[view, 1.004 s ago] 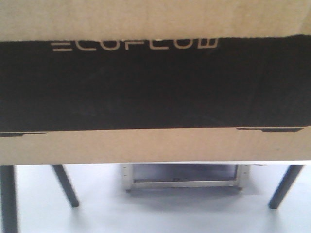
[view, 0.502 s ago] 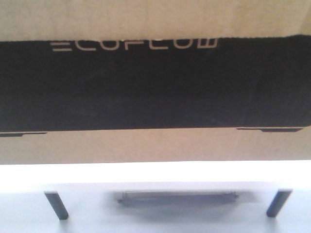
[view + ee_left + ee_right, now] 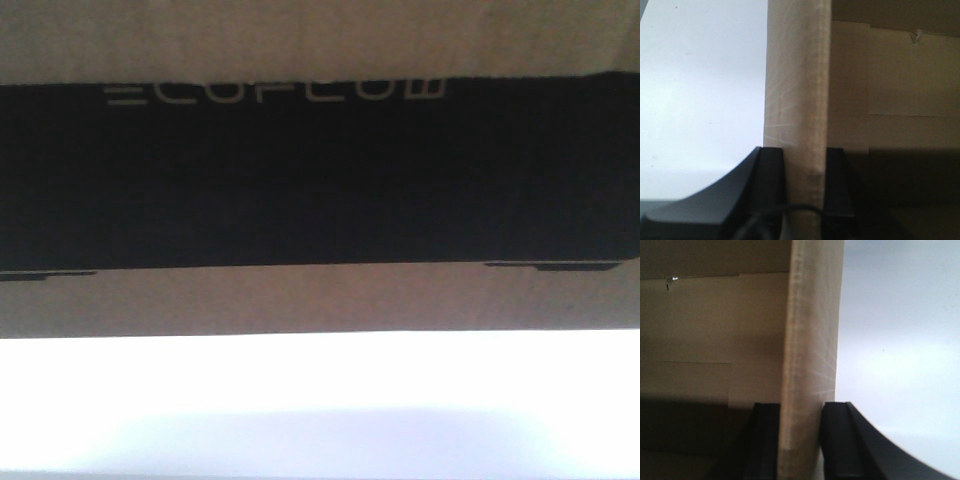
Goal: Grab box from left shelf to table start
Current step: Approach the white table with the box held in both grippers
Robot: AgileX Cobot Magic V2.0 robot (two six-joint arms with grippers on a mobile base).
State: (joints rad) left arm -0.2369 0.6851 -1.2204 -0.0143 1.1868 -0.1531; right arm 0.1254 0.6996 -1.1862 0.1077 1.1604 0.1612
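Cardboard box [image 3: 320, 300] rims pinched in left gripper [image 3: 804, 156], right gripper [image 3: 801, 410], above table [image 3: 320, 395].

We note: box [image 3: 320, 170] over table [image 3: 320, 400]; left end effector [image 3: 805, 161] astride its left wall, right end effector [image 3: 800, 411] astride right wall.

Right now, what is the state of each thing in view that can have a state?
box: open at the top, gripped on two opposite walls.
left gripper: shut on one wall of the box.
right gripper: shut on the opposite wall.
table: below the box; whether they touch cannot be told.
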